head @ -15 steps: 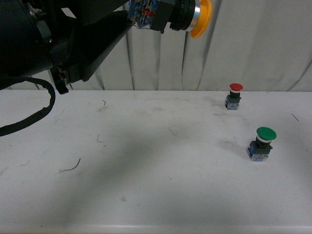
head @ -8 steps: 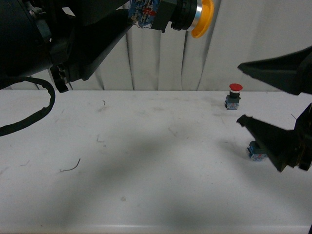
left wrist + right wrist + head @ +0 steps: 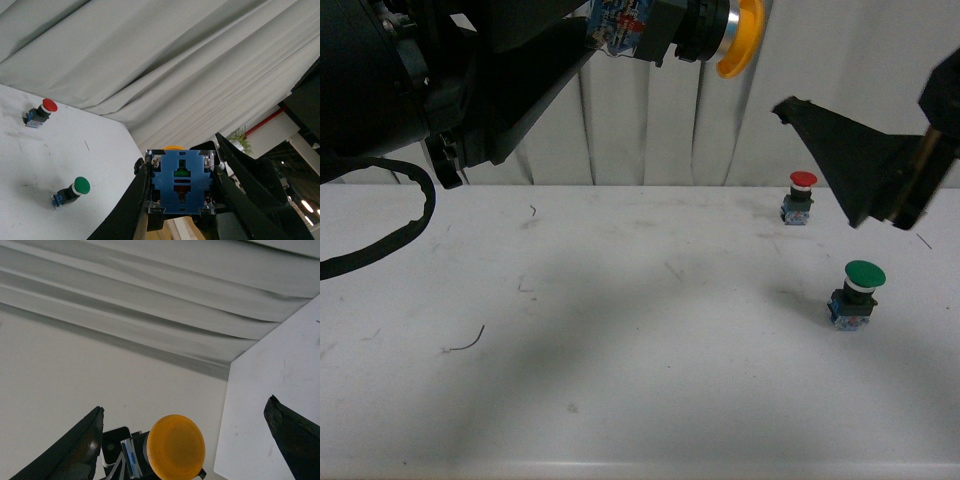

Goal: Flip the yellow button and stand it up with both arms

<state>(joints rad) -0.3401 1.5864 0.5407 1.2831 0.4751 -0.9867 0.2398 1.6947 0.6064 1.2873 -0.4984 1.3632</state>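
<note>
My left gripper (image 3: 620,30) is shut on the yellow button (image 3: 700,32) and holds it high above the table, lying sideways with its yellow cap pointing right. In the left wrist view the blue block base (image 3: 181,182) faces the camera, clamped between both fingers. My right gripper is open; one black finger (image 3: 840,160) shows at the right, raised above the table and apart from the button. In the right wrist view the yellow cap (image 3: 175,447) faces the camera between the two spread fingers (image 3: 75,450).
A red-capped button (image 3: 801,196) stands at the back right of the white table (image 3: 620,330). A green-capped button (image 3: 858,292) stands nearer, at the right. Grey curtains hang behind. A black cable (image 3: 380,240) loops at the left.
The right arm came into view from the right and moved across, sinking a little but staying well above the table. The left gripper holds the yellow button nearly still.
</note>
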